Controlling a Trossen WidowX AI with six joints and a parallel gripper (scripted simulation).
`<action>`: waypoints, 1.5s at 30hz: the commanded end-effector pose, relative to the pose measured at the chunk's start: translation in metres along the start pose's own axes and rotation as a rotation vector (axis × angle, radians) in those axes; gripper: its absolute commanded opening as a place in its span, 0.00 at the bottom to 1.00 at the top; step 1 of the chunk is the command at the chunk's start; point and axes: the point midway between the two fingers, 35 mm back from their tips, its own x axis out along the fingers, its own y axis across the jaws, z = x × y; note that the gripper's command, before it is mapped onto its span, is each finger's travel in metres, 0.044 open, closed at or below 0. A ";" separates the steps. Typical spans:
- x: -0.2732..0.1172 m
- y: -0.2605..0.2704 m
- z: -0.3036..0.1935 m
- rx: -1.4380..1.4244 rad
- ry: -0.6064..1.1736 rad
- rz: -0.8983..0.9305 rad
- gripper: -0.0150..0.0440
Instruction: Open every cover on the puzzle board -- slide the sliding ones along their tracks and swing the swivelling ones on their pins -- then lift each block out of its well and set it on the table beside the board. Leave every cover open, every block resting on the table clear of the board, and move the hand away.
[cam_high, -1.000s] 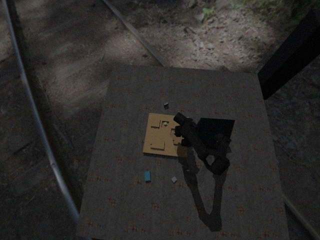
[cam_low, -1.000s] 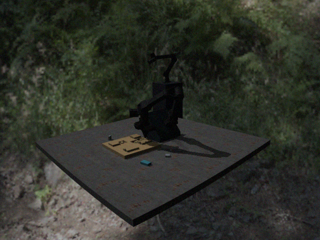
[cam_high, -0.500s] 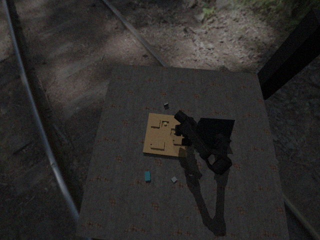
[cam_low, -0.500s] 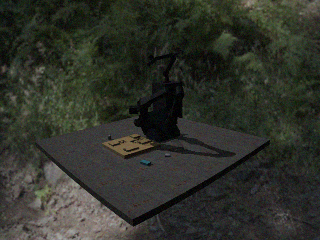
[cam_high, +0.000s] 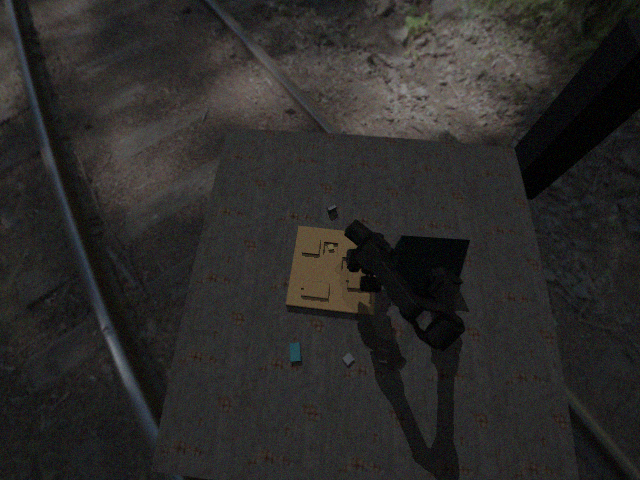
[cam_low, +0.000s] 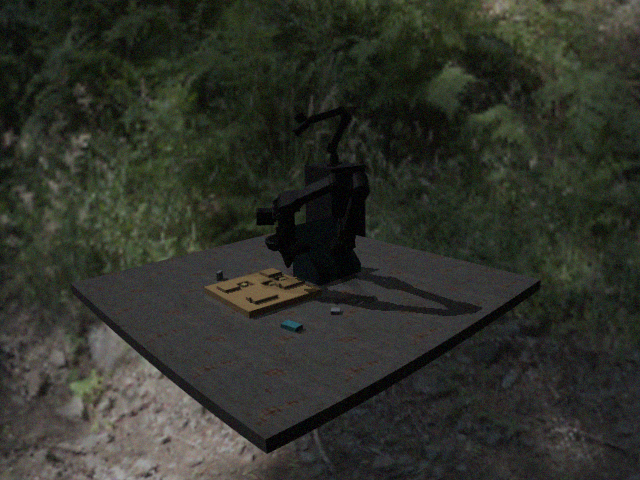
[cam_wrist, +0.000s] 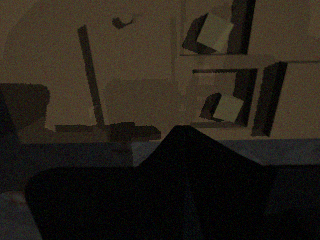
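The tan puzzle board (cam_high: 310, 272) (cam_low: 249, 311) (cam_wrist: 55, 60) lies on the table. My gripper (cam_low: 287, 265) (cam_wrist: 181, 132) is shut with nothing between its fingertips, above the board's edge nearest the arm base. In the wrist view, one pale block (cam_wrist: 215, 33) and another pale block (cam_wrist: 229, 107) sit in open wells, right of the fingertips. One cover (cam_high: 311, 246) lies beside an open well; another cover (cam_high: 315, 289) lies at a front corner. The arm hides part of the board in the top view. A cyan block (cam_high: 295, 351) (cam_low: 291, 325), a light grey block (cam_high: 348, 359) (cam_low: 336, 311) and a darker grey block (cam_high: 332, 210) (cam_low: 219, 274) rest off the board.
The dark arm base (cam_high: 431, 258) (cam_low: 325, 263) stands close beside the board. The arm's shadow (cam_high: 392, 382) (cam_low: 413, 304) falls across the table (cam_high: 248, 392) (cam_low: 258, 372). The light is dim.
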 end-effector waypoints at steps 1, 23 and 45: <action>-0.003 0.008 0.020 0.001 -0.001 -0.001 0.25; -0.011 0.087 0.118 -0.026 -0.011 0.001 0.25; -0.012 0.113 0.137 -0.009 -0.004 0.010 0.25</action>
